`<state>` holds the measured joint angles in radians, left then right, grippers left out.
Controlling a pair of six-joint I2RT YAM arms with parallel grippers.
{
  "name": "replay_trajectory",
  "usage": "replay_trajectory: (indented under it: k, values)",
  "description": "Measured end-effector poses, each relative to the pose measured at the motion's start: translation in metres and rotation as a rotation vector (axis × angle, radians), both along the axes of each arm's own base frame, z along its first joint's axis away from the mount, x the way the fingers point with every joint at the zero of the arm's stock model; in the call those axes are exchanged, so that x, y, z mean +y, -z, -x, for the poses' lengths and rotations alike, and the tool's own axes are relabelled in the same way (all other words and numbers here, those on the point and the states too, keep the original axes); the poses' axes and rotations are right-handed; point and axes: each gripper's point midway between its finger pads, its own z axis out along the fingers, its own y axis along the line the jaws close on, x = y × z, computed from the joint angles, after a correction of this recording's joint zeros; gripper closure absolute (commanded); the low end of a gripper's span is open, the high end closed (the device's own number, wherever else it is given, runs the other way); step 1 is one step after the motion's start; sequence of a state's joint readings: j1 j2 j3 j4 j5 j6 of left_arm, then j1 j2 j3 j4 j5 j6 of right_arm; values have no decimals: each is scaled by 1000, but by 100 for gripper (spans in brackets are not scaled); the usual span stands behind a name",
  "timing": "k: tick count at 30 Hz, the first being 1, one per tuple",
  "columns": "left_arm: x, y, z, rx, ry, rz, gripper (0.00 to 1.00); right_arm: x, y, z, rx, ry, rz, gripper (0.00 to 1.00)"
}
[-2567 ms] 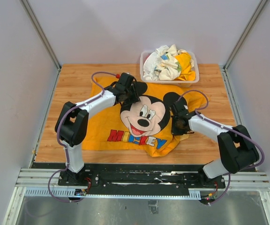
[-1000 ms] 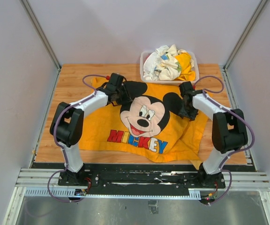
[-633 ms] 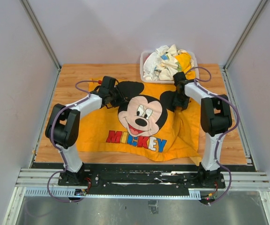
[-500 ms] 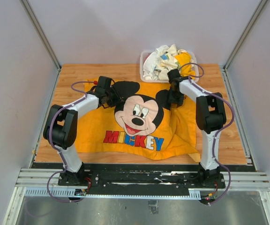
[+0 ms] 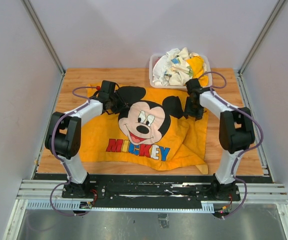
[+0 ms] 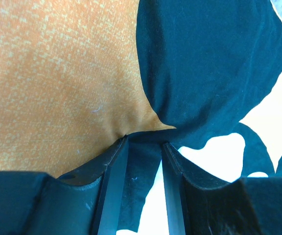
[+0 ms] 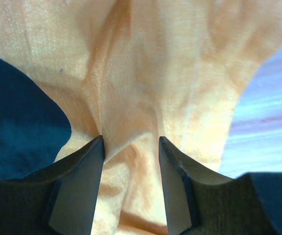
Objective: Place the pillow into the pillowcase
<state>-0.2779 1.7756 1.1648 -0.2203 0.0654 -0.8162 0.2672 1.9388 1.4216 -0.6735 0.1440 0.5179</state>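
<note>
1. Currently, the left gripper [image 6: 144,143] is pinching the pillowcase [image 5: 96,135], part open on its black printed ear.
2. The right gripper [image 7: 131,140] is part open over an orange fold, probably to spread the case flat on the counter [image 5: 74,80] beneath both.
3. No pillow is showing.

There was one pillowcase [image 5: 143,131] on one bench [image 5: 79,82], and two pairs of jaws, the left jaws and the right jaws, each part open on its cloth. Beyond the right jaws stood one clear bin [image 5: 152,75], holding a heap of crumpled cloths [image 5: 171,67] too tangled to count.
</note>
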Motion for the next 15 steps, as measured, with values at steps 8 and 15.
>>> replay_trajectory:
  k: [8, 15]
  values:
    - [-1, 0, 1, 0, 10, -2, 60, -23, -18, -4, -84, 58, -36, 53]
    - [0, -3, 1, -2, 27, -15, 59, -23, 19, -1, -19, 63, -39, 52]
